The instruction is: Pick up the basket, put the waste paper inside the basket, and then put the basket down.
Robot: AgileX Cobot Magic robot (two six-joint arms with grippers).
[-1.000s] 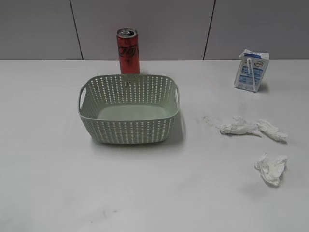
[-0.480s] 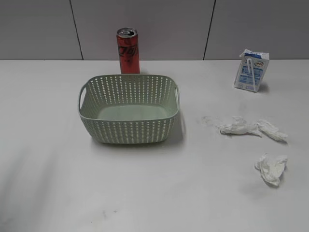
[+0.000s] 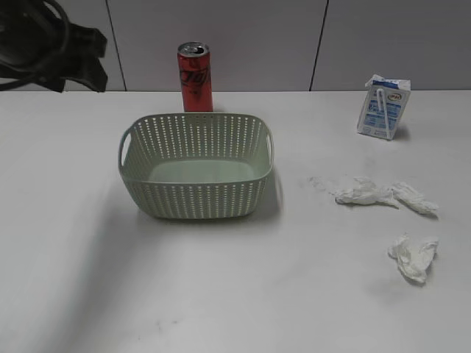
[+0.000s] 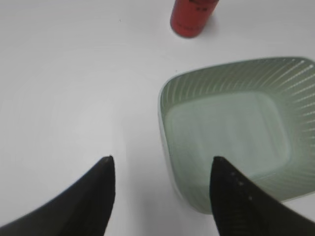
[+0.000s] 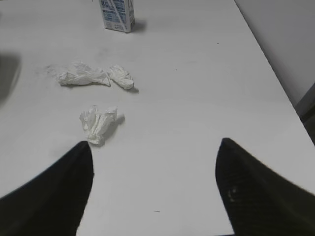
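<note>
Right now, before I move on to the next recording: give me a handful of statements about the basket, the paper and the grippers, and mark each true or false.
1. The basket has nothing inside it. True.
2. The waste paper lies on the table to the right of the basket in the exterior view. True.
3. The left gripper is shut on the basket's rim. False: its fingers are spread apart above the table beside the basket, touching nothing.
4. The red can stands in front of the basket. False: it stands behind it, near the wall.
5. The right gripper is open, with paper wads ahead of it. True.
6. The drink carton lies flat. False: it stands upright.
</note>
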